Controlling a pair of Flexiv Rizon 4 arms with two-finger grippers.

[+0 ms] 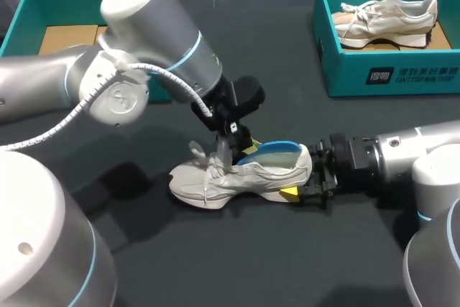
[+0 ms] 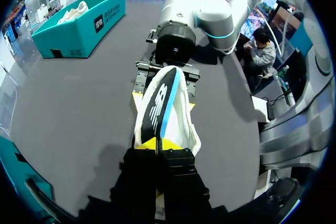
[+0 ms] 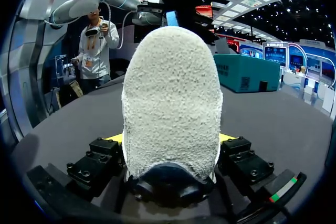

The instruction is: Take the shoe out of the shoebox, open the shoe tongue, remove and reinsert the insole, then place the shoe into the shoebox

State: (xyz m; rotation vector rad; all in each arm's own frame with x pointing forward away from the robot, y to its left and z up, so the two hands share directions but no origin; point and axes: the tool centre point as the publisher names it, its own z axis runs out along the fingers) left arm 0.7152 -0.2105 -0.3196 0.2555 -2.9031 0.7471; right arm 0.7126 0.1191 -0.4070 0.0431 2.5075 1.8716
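sitting in right shoebox (image 1: 392, 80): pale shoe (image 1: 388, 18) (laced)

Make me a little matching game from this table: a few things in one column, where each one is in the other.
Things:
1. grey shoe
2. insole
3. second shoe
4. left teal box

Places:
A. lying in the right teal box
B. at the table's far left corner
C. sticking up out of a shoe
D. heel clamped in the right gripper

Pairs: 1-D, 2-C, 3-A, 4-B.
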